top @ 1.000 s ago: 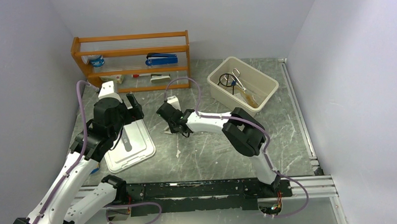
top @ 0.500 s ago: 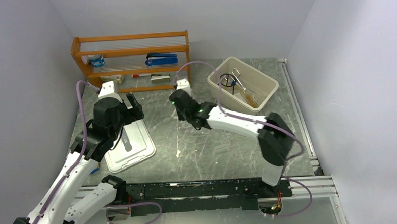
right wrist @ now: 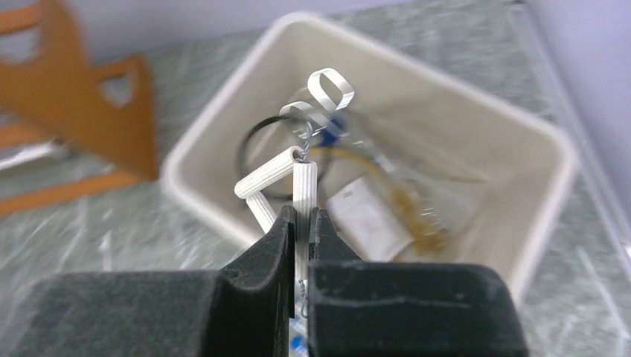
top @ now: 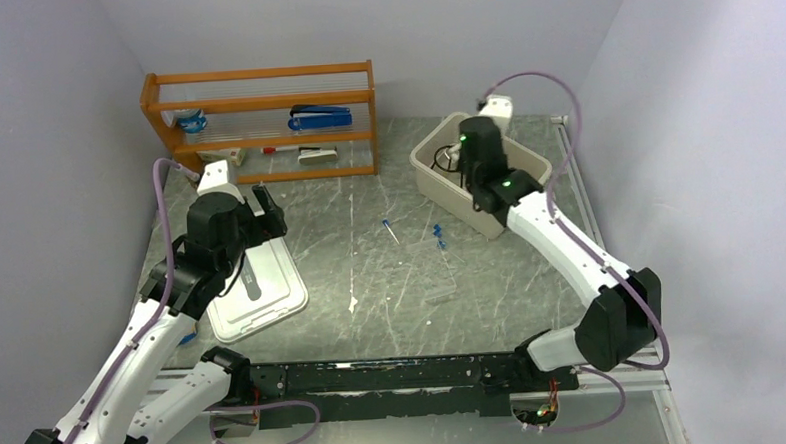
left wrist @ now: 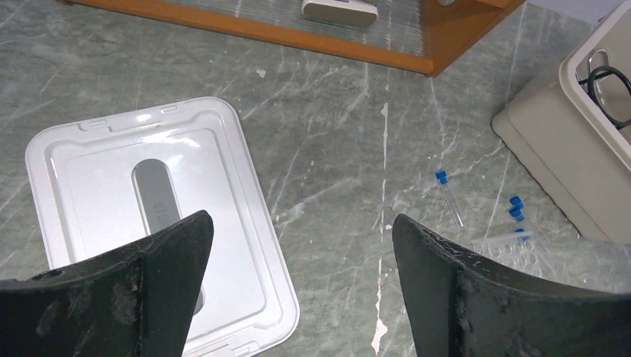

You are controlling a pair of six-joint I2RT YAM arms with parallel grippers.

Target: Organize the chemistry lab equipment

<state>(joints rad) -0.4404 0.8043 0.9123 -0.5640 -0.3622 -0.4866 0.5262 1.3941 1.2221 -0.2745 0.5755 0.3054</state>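
My right gripper [right wrist: 301, 223] is shut on the white clay triangle [right wrist: 286, 172] and holds it above the beige bin [right wrist: 554, 193], which shows at the back right in the top view [top: 437, 175]. In the bin lie the black wire tripod ring [right wrist: 257, 152], amber tubing [right wrist: 405, 204] and a white paper packet [right wrist: 368, 219]. Blue-capped clear tubes [top: 390, 228] [left wrist: 449, 195] and a clear rack [top: 440, 291] [left wrist: 506, 247] lie on the table left of the bin. My left gripper [left wrist: 301, 279] is open and empty above the table beside the white lid [left wrist: 89, 186].
The orange shelf [top: 263, 76] with a blue stapler [top: 318, 117] and stationery stands at the back left. The white lid [top: 272, 287] lies at the left under my left arm. Walls close in on both sides.
My right arm has swung from the table's middle to the back right with the triangle and now hangs over the bin. The left arm has not moved.
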